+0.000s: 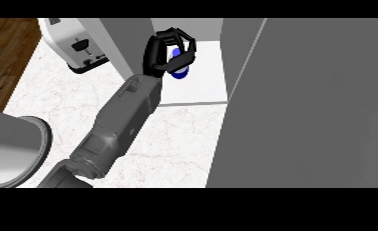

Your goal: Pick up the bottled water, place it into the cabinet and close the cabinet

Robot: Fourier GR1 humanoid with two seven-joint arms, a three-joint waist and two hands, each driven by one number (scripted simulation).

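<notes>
Cabinet (199,70): open, pale interior floor visible beyond the robot hand; its large grey door (303,100) stands swung out to the right of the robot hand, filling much of the view.

Table (177,140): white marbled top, running back toward the robot from the robot hand. Dark wood floor shows at far left.

Toaster (77,45): white, well to the left of the robot hand. Round grey object (22,145), cut off at the view's edge, left and nearer the robot.

Left robot hand (164,55): fingers curled round the bottled water (178,67), holding it over the cabinet floor. Right robot hand not seen.

Bottle: small, blue cap or label showing between fingers. Judged light, stiff-walled but somewhat slick; best gripped round the mid-body, as now.
</notes>
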